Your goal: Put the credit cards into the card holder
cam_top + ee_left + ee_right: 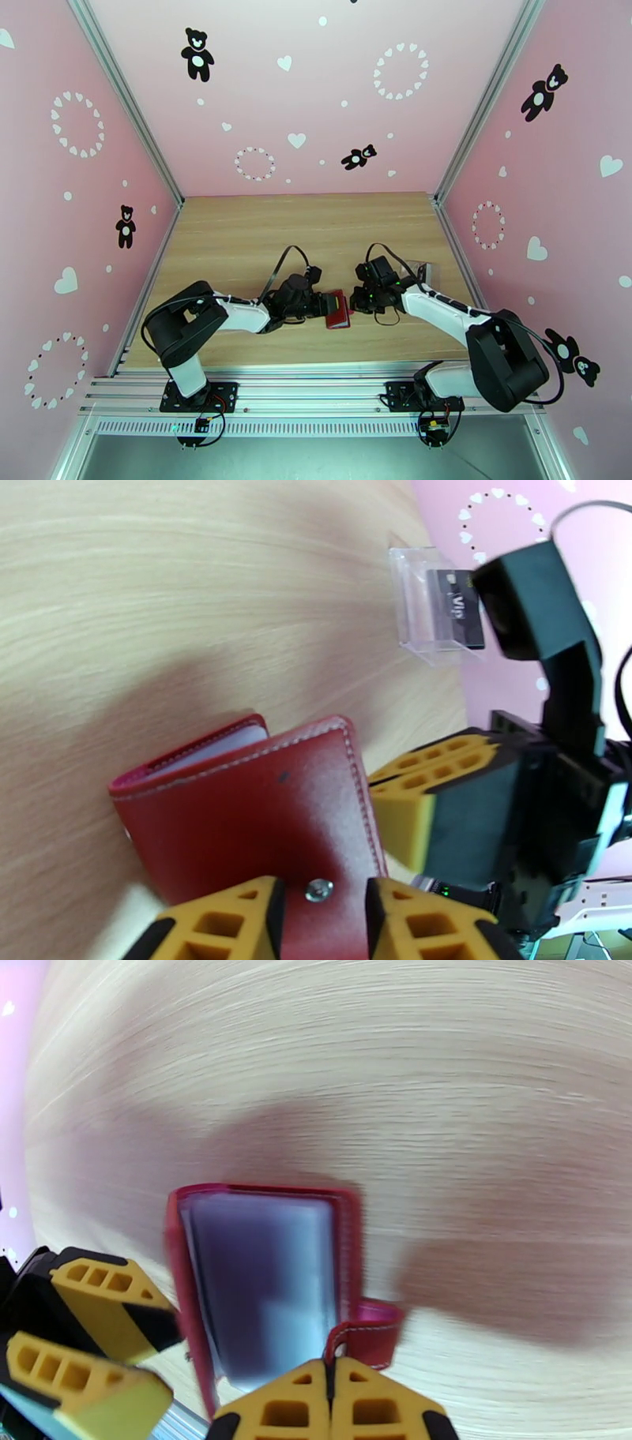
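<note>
Pink walls dotted with bears and hearts close in the wooden table (316, 229), and mid-table the red card holder (338, 309) is half open between my arms. My right gripper (332, 1393) is pinched together at the snap tab (365, 1331). My left gripper (324, 918) straddles the cover by the stud; whether it is clamped I cannot tell. The holder looks like light, floppy leather, so I judge the cover edges the best hold. One dark credit card (457, 610), thin, stiff and probably slick, stands in a clear case (411, 598).
</note>
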Robot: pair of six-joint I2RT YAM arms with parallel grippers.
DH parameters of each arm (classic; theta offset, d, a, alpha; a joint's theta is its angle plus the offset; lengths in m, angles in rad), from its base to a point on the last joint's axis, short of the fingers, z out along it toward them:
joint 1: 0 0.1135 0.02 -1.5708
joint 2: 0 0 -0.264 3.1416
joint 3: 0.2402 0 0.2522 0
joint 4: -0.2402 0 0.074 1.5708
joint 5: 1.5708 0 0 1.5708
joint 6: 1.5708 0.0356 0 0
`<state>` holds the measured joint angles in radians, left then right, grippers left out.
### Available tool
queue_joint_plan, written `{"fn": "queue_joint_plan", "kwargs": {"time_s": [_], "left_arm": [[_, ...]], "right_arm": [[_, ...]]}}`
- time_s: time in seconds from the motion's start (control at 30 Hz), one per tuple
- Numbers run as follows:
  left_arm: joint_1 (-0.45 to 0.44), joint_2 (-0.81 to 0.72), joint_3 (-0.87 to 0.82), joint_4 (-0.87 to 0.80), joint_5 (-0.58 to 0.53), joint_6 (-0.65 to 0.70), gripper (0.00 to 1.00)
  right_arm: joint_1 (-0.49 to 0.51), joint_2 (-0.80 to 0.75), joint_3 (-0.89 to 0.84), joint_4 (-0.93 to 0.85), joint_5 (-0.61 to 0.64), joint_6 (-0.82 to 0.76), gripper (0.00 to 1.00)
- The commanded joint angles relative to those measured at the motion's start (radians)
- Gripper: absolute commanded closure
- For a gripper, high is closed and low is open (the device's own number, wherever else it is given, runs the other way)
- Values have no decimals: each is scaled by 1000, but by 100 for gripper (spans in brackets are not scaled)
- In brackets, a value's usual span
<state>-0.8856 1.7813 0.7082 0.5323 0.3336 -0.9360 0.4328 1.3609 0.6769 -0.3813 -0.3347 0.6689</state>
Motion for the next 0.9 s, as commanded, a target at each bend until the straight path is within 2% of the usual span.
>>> {"fn": "queue_joint_plan", "kwargs": {"time_s": [0.0, 0.4, 0.77, 0.87], "left_arm": [[-12, 17, 28, -45, 2, 28, 70], [-22, 50, 86, -177, -23, 65, 92], [-36, 64, 163, -283, -47, 105, 94], [-36, 66, 165, -285, -50, 103, 94]], "right_arm": [[-26, -57, -18, -53, -16, -28, 100], [-35, -107, 15, -90, -79, -74, 100], [-17, -55, 29, -53, -193, -104, 100], [3, -21, 30, -46, -184, -105, 100]]}}
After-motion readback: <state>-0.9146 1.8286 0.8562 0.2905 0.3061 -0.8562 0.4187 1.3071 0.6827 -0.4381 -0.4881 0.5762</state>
